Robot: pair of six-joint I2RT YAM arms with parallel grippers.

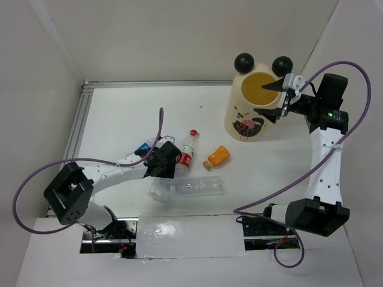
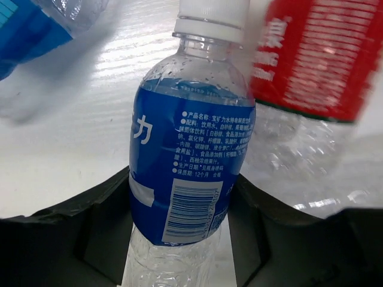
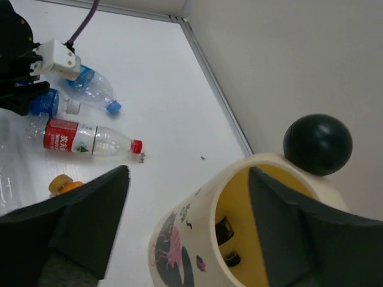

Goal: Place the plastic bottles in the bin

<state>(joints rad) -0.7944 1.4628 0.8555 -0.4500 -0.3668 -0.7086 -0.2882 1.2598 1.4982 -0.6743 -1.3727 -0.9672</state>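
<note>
While the left hand (image 2: 179,200) pinches the blue-labelled bottle (image 2: 191,155), the red-labelled bottle (image 2: 317,54) just right of it may snag and roll on lift; right hand (image 3: 188,173) spread, empty.

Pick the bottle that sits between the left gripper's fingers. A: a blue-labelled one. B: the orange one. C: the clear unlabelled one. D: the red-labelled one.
A: in the left wrist view the blue-labelled bottle fills the gap of the left gripper, with a dark finger against each side.
</note>
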